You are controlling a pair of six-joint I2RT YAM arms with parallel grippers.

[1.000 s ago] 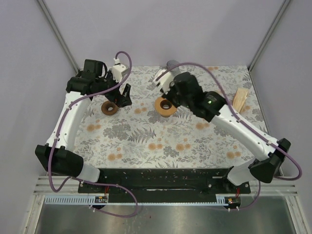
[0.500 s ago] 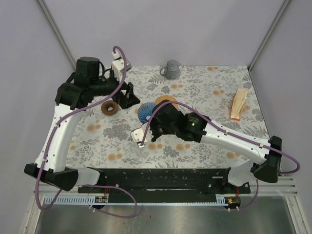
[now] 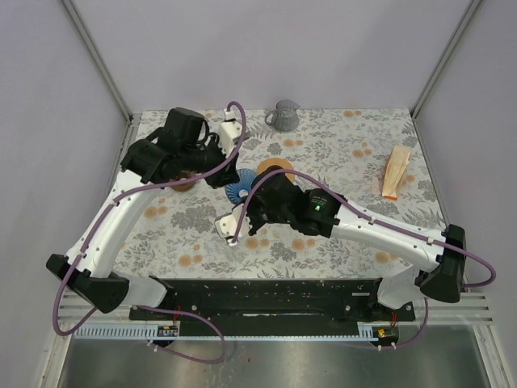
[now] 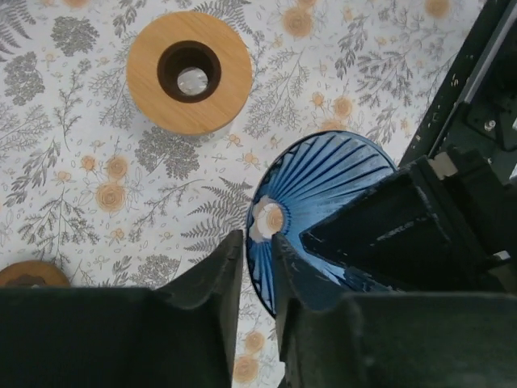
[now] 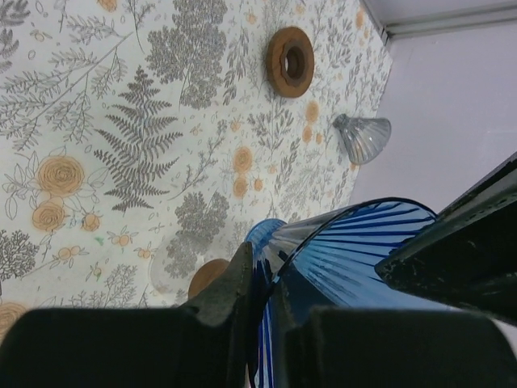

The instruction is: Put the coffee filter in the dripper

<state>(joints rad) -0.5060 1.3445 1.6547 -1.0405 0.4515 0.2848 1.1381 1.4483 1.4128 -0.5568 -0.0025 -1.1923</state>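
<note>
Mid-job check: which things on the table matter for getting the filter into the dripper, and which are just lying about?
For the job:
- blue dripper, gripped by the right hand
- coffee filter, far right, untouched
- left hand, at the dripper's rim

Lying about:
- light wooden ring
- dark brown ring
- ribbed glass piece near the back wall
</note>
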